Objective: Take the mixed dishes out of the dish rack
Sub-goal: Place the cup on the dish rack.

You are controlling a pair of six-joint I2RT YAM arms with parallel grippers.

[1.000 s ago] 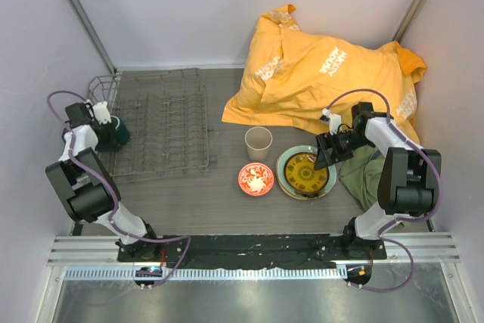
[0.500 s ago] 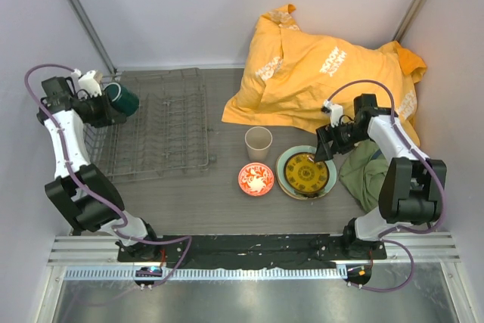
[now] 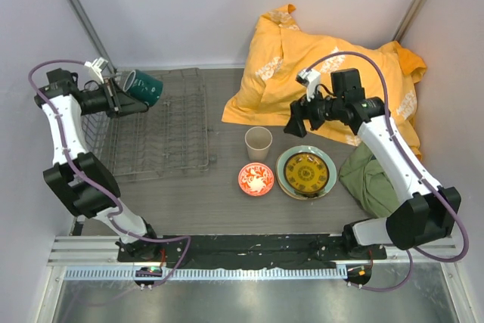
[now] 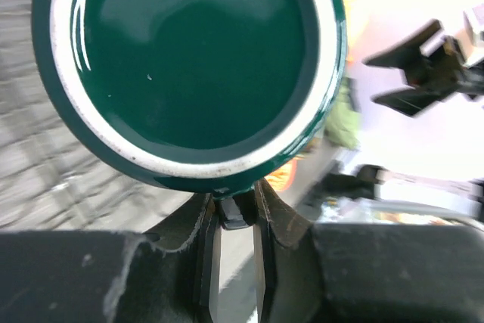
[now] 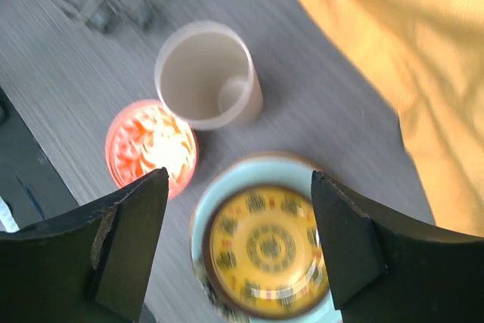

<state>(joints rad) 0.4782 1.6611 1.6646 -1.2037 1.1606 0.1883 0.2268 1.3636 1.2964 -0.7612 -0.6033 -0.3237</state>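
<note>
Item 1: rectangular grey metal wire dish rack point(image 3: 162, 130) with rows of prongs. I take it as my landmark.

Item 2: dark green glazed mug point(image 3: 142, 87). It is in the air over the rack's far left corner, tipped on its side and touching no wire.

Item 3: left gripper point(image 3: 113, 96). Its fingers are pinched together on a narrow part at the mug's edge point(image 4: 185, 58). I judge that part to be the handle but cannot confirm it.

Item 4: right gripper point(image 3: 296, 120). Its fingers stand wide apart and hold nothing. It hangs well right of the rack, above the dishes set down there.

Item 5: dishes on the table right of the rack:
- beige handleless cup point(image 3: 258, 142), upright
- small white-and-red bowl point(image 3: 255, 179), just nearside of the cup
- small yellow-and-dark patterned plate point(image 3: 305, 172), lying on the pale green plate point(image 3: 281, 166), furthest from the rack

Item 6: crumpled orange cloth point(image 3: 325, 73), beyond those dishes.

Step in hand, as I read it: the mug is the last dish, lifted and in transit.

Next move: I carry it rightward past the rack's edge, turn it upright and lower it onto bare table near the cup. I must keep it off the cup and bowl, and part the fingers only once its base rests
</note>
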